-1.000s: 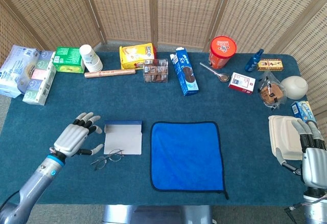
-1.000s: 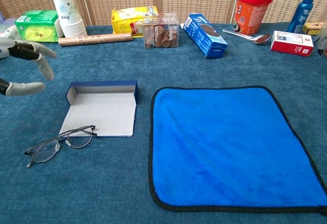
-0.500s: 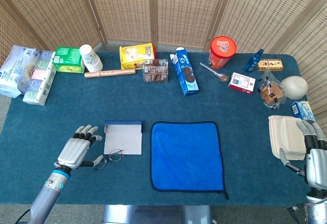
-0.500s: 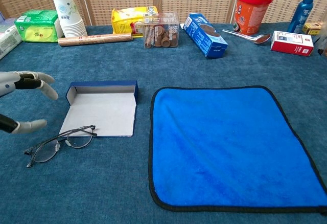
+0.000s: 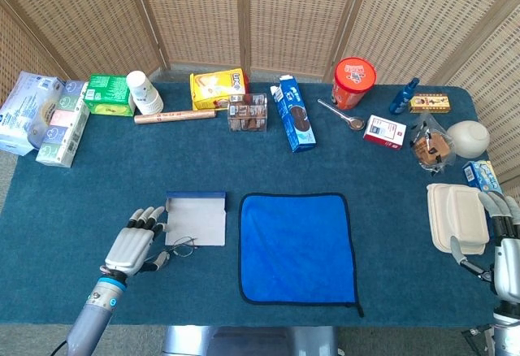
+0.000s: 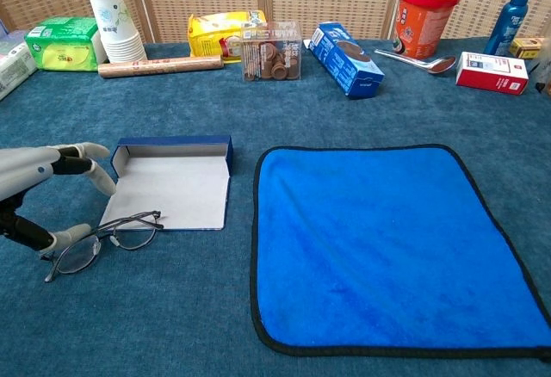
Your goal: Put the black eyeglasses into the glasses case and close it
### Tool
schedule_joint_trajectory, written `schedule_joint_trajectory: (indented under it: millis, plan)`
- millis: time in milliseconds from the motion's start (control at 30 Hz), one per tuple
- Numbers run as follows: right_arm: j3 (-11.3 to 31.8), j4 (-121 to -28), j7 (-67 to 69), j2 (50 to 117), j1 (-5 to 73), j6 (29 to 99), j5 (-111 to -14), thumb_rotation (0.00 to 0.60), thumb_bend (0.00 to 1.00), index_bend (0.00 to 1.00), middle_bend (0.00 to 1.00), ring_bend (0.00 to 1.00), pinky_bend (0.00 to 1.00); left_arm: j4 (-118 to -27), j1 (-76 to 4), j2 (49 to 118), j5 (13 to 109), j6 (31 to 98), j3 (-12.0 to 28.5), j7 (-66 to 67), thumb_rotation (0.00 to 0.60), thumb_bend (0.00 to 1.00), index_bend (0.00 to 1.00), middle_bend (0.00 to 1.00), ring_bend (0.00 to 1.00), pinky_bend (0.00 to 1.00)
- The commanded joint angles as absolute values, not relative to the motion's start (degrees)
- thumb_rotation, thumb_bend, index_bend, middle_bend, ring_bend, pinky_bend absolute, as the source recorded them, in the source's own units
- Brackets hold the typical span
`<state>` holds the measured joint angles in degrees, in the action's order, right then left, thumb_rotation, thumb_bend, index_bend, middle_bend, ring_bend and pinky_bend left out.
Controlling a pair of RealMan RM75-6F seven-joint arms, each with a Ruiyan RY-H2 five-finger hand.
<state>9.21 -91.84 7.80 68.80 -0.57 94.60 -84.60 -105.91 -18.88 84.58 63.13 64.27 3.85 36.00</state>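
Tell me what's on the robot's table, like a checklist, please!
Surface: table covered in dark teal cloth, with a blue cloth lying flat.
Job's things: glasses case open and with nothing in it; black eyeglasses on the table at its near edge, not inside.
Clutter: paper cups, cookie box, red tub, spoon, spray bottle, white clamshell box, tissue packs.
Hands: left hand at the eyeglasses, fingers apart, thumb touching the frame; right hand beside the clamshell box, holding nothing.
Cables: black ones at both arms.
Surroundings: woven screens behind.
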Motion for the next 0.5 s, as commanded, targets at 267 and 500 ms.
schedule_joint_trajectory:
  millis: [267, 500]
  plan:
    - [8.92, -91.38, 9.00, 68.28, -1.59, 95.61, -84.44, 0.456, 0.35, 0.11, 0.12, 0.03, 0.15, -104.88, -20.36, 86.88, 60.13, 64.46, 2.67, 36.07, 0.527, 0.37, 0.32, 0.04, 0.00, 0.00]
    - [8.89, -91.36, 9.85, 67.95, -2.45, 96.52, -84.13, 0.451, 0.35, 0.10, 0.12, 0.03, 0.15, -104.88, -20.89, 87.22, 59.62, 64.88, 1.76, 35.50, 0.525, 0.38, 0.35, 0.04, 0.00, 0.00]
